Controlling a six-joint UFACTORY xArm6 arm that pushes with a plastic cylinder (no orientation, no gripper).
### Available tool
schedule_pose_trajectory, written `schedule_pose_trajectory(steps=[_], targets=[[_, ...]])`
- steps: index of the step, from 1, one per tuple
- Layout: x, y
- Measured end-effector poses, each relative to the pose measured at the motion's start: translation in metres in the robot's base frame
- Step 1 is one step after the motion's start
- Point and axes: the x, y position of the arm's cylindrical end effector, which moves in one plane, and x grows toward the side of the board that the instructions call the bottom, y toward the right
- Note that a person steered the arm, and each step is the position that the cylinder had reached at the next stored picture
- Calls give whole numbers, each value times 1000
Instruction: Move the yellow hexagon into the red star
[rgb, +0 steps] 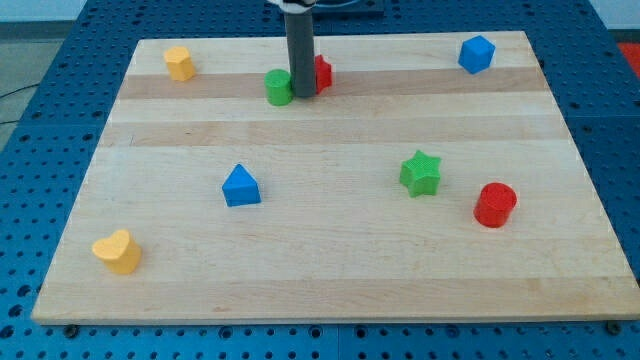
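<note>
The yellow hexagon (180, 63) sits near the top left of the wooden board (330, 250). The red star (321, 72) is near the top middle, largely hidden behind my rod. My tip (302, 95) rests on the board between the red star on its right and a green cylinder (278, 87) on its left, close to both. The yellow hexagon lies well to the left of my tip.
A blue cube (477, 54) sits at the top right. A blue triangular block (240, 186) lies left of centre. A green star (421, 173) and a red cylinder (495, 204) are on the right. A yellow heart (118, 251) is at the bottom left.
</note>
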Motion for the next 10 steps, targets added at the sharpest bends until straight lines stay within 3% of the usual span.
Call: schedule_pose_trajectory(steps=[1, 2, 3, 5, 6, 7, 8, 9, 10], targets=[[22, -18], [73, -77], [68, -158], [-62, -215], [-75, -177], [-108, -224], [-108, -220], [-107, -173], [-77, -131]])
